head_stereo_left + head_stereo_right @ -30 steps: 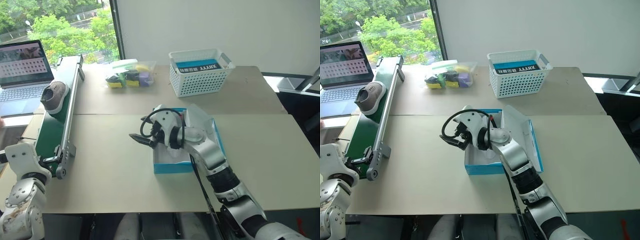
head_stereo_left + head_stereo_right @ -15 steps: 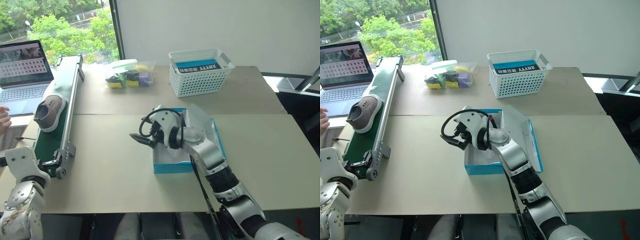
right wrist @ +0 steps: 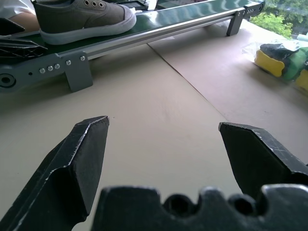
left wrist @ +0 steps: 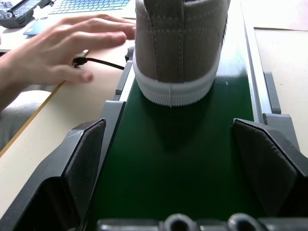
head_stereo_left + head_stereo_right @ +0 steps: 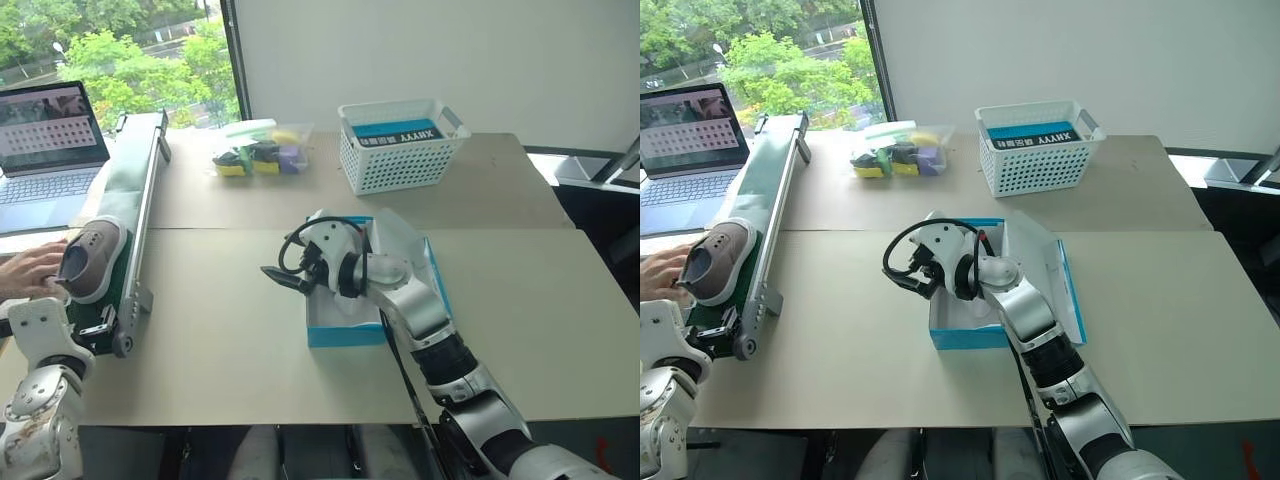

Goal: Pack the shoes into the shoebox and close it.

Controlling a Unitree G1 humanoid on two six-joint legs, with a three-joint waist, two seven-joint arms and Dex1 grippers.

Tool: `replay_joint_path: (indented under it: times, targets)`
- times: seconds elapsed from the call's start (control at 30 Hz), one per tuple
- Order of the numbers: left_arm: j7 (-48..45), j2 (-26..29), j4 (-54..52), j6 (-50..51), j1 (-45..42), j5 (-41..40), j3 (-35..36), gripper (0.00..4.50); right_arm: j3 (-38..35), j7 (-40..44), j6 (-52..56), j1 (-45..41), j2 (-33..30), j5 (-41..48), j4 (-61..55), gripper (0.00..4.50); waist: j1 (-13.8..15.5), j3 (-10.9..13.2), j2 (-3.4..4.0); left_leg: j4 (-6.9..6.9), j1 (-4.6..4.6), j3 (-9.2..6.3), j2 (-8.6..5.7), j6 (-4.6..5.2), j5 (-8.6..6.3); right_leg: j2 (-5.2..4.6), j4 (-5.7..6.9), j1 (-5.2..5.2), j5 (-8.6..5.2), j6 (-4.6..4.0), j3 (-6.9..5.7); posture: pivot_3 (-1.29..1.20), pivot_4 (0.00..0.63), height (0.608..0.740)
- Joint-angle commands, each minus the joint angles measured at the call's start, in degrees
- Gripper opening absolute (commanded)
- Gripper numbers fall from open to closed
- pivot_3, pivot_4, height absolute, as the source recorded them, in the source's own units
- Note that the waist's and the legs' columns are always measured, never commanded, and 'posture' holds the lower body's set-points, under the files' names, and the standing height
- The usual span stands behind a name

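Observation:
One grey shoe (image 5: 92, 258) with a white sole stands on the green conveyor belt (image 4: 183, 163) near its close end, heel toward my left gripper (image 4: 168, 124). That gripper is open and straddles the belt just short of the heel (image 4: 178, 53). A person's hand (image 5: 30, 270) rests against the shoe. The cyan shoebox (image 5: 345, 335) lies open mid-table, its lid tilted back to the right. My right gripper (image 5: 278, 278) hovers open and empty off the box's left edge, pointing at the conveyor; the shoe (image 3: 84, 19) lies far ahead of it.
The conveyor (image 5: 140, 200) runs along the table's left side. A laptop (image 5: 50, 140) sits beyond it. A white lattice basket (image 5: 400, 150) holding a blue box and a clear bag of sponges (image 5: 258, 150) stand at the back.
The shoe has ridden down the belt to its near end. A person's hand has come in from the left and reached the shoe. My right arm has kept still.

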Motion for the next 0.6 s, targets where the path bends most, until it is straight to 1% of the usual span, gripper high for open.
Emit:
replay_joint_path:
  times: [0.03, 0.2, 0.27, 0.3, 0.37, 0.43, 0.6]
  targets:
    - [-0.08, 0.87, 0.63, -1.02, -0.96, 0.76, -0.29, 4.50, -1.78, -0.75, 0.10, -0.40, 0.11, 0.35, -2.92, 4.35, 0.03, 0.00, 0.00, 0.00, 0.04, 0.01, 0.00, 0.00, 0.00, 0.00, 0.02, 0.02, 0.00, 0.00, 0.00, 0.00, 0.150, 0.738]
    - [-0.49, 0.46, 0.02, -1.48, -1.09, 0.57, -0.86, 4.50, -1.76, -1.07, 0.33, -0.22, -0.04, 0.51, -3.31, 4.35, 0.00, 0.00, -0.01, 0.01, 0.12, 0.04, 0.01, -0.02, 0.01, 0.00, 0.08, 0.04, 0.00, -0.01, 0.01, 0.00, 0.150, 0.738]
    - [-0.60, 0.37, -0.36, -1.64, -0.97, 0.47, -0.92, 3.99, -1.76, -1.18, 0.41, -0.22, 0.00, 0.53, -3.37, 4.50, 0.00, 0.00, 0.00, 0.00, 0.12, 0.05, 0.02, -0.02, 0.01, 0.01, 0.09, 0.03, 0.00, -0.01, 0.01, 0.00, 0.150, 0.738]
    - [-0.57, 0.34, -0.52, -1.58, -0.97, 0.36, -0.84, 3.82, -1.77, -1.23, 0.44, -0.22, 0.02, 0.54, -3.38, 4.50, 0.01, 0.00, -0.01, 0.00, 0.12, 0.05, 0.02, -0.02, 0.01, 0.01, 0.08, 0.03, 0.00, -0.01, 0.01, 0.00, 0.150, 0.738]
    - [-0.42, 0.33, -0.70, -1.23, -1.14, 0.09, -0.58, 3.09, -1.78, -1.32, 0.45, -0.27, 0.05, 0.50, -3.35, 4.50, 0.07, 0.00, -0.01, 0.01, 0.11, 0.05, 0.02, -0.02, 0.01, 0.01, 0.08, 0.03, 0.00, -0.01, 0.01, 0.00, 0.150, 0.738]
    - [-0.19, 0.29, -0.95, -0.72, -1.54, -0.38, -0.24, 2.65, -1.86, -1.36, 0.45, -0.39, 0.06, 0.52, -3.22, 4.50, 0.15, -0.01, -0.01, 0.01, 0.14, 0.05, 0.02, -0.02, 0.01, 0.00, 0.11, 0.04, 0.00, -0.01, 0.01, 0.00, 0.150, 0.738]
    - [1.03, -0.56, -2.12, -1.00, -3.57, -1.81, 0.95, 2.65, -1.98, -1.53, 0.28, -0.77, 0.14, 0.48, -2.75, 4.50, 0.18, -0.02, -0.03, 0.04, 0.15, 0.05, 0.04, -0.04, 0.03, 0.04, 0.14, 0.05, 0.02, -0.04, 0.00, 0.00, 0.150, 0.738]
